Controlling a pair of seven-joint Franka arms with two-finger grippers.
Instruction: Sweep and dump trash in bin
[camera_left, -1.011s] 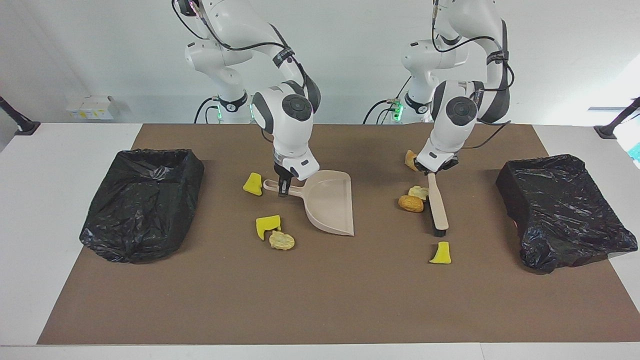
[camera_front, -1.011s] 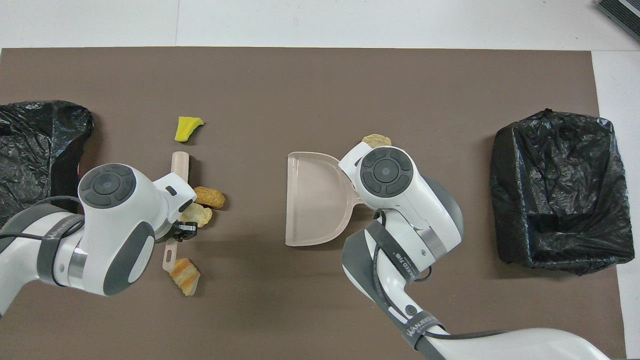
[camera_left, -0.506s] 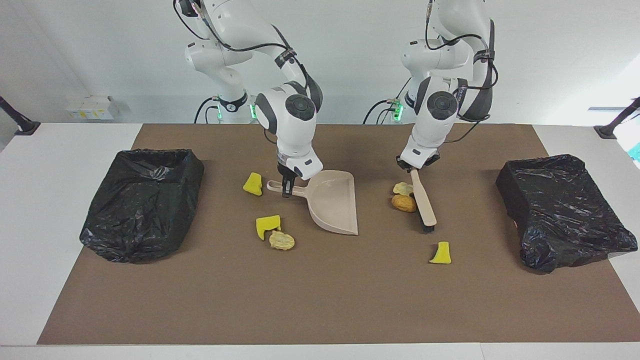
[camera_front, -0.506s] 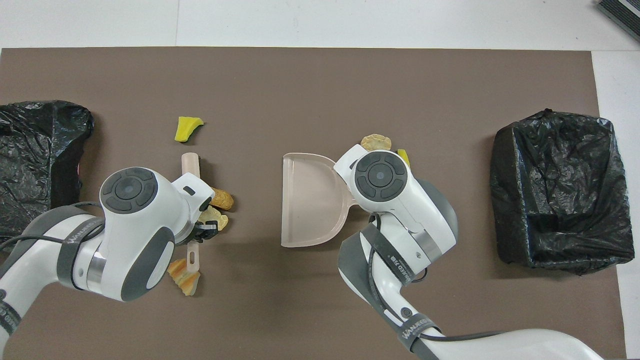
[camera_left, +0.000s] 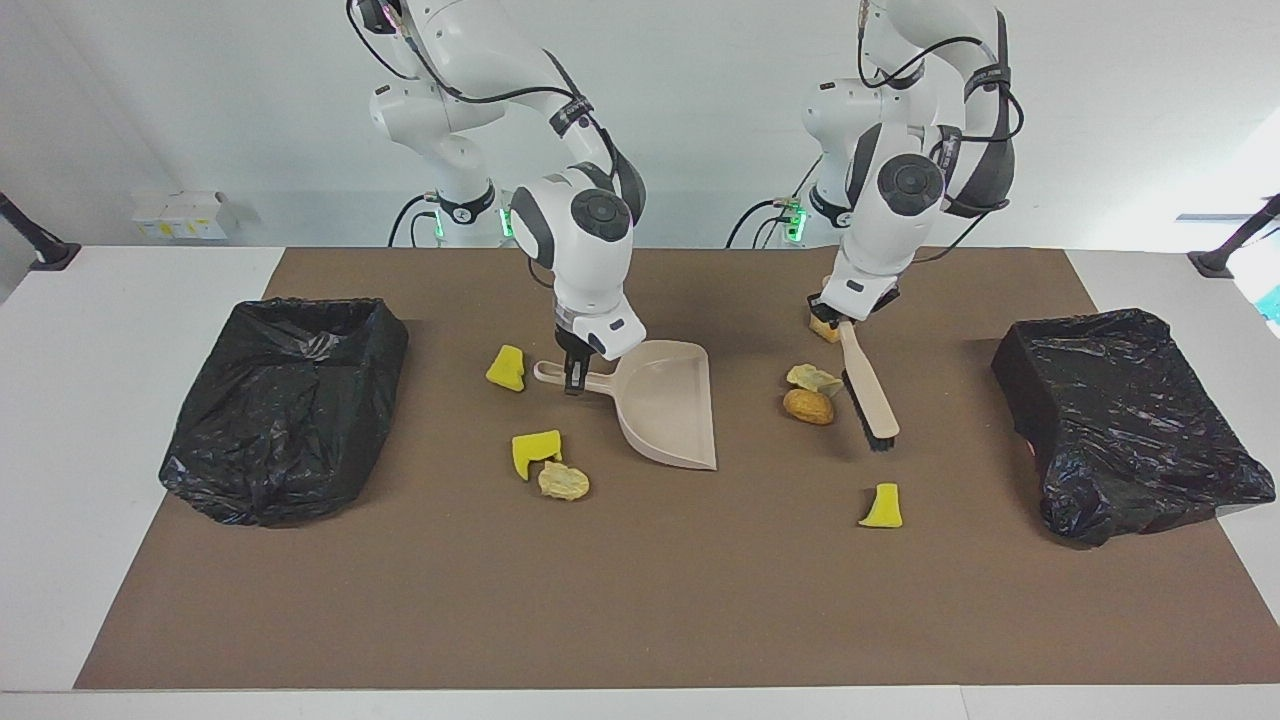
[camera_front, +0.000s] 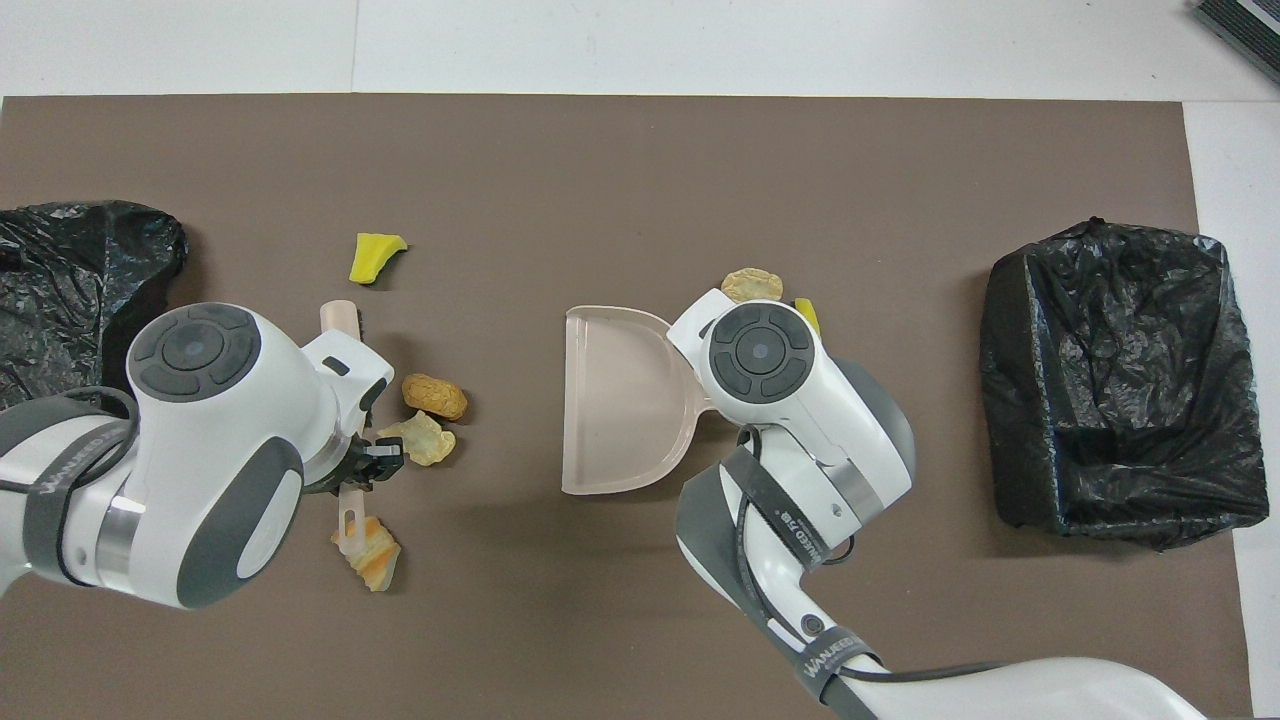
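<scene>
My right gripper (camera_left: 572, 380) is shut on the handle of the beige dustpan (camera_left: 665, 405), which lies on the brown mat with its mouth toward the left arm's end. My left gripper (camera_left: 848, 322) is shut on the handle of the beige brush (camera_left: 868, 390); its dark bristles point toward the dustpan. Between brush and dustpan lie a brown lump (camera_left: 808, 406) and a tan scrap (camera_left: 812, 378). More trash lies around: a yellow chunk (camera_left: 882, 506), a lump (camera_front: 370, 555) under the brush handle, yellow chunks (camera_left: 506, 368) (camera_left: 535, 450) and a tan lump (camera_left: 563, 482) by the dustpan.
A bin lined with a black bag (camera_left: 290, 400) stands at the right arm's end of the mat. A second black-bagged bin (camera_left: 1120, 420) stands at the left arm's end. The mat's edge runs close to both.
The left arm pushed the two lumps a little toward the dustpan, then swung the brush back toward its own end, leaving them apart from it. The dustpan shifted slightly, then held still.
</scene>
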